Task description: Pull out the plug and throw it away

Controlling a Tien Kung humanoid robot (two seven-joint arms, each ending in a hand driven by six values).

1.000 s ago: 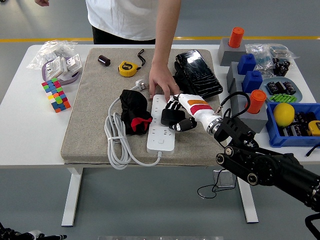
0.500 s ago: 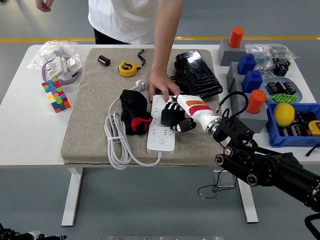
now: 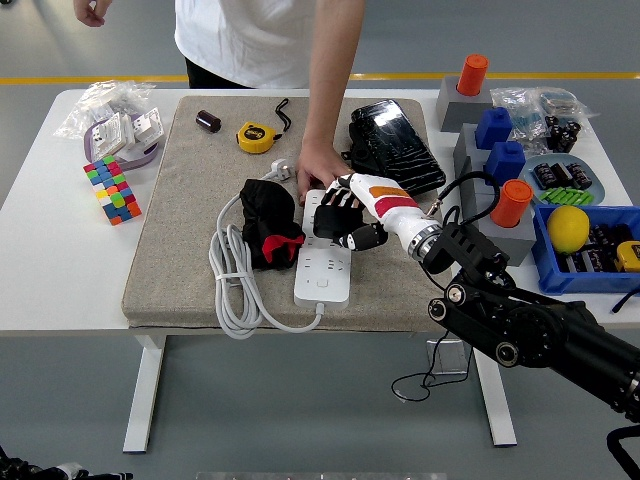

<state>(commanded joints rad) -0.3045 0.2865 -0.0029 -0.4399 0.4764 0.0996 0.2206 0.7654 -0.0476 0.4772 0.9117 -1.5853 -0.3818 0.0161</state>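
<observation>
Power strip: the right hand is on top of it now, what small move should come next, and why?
Probably a straight lift: the right hand looks curled over a black plug on the white power strip, while a person's hand presses the strip's far end, steadying it.

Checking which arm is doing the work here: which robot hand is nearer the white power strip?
Right. The right hand is over the white power strip, at its far half, next to the person's hand holding the strip's far end. The left hand is mostly out of view.

The robot hand covers the plug on the power strip; the person's head is cut off.
</observation>
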